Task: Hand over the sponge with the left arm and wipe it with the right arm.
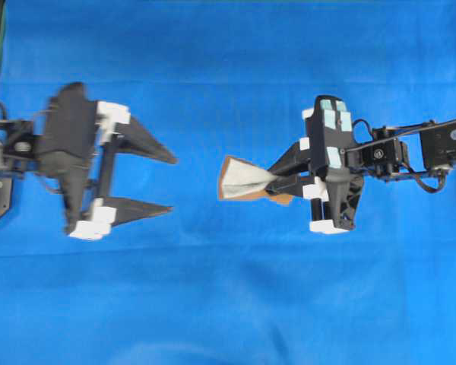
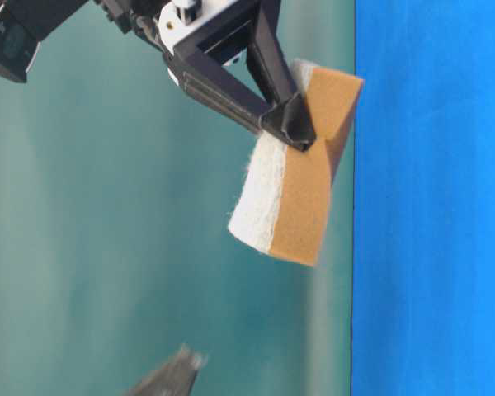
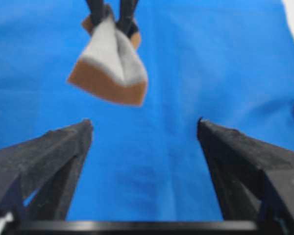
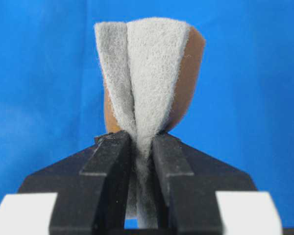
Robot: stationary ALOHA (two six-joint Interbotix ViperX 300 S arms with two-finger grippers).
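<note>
Above the blue cloth point(image 1: 228, 304), my right gripper point(image 1: 272, 182) is pinching the sponge point(image 1: 243, 179) by one end, folding it along its grey face, while my left gripper point(image 1: 171, 185) is hanging spread wide, well apart from it.

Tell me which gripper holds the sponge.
The right gripper, with teal wrist patches, pinches the sponge. The left gripper is open and apart from it.

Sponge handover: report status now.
Right gripper shut on the sponge, pinching it folded, off the blue cloth. Left gripper open, empty, apart from it. Nothing between them.
</note>
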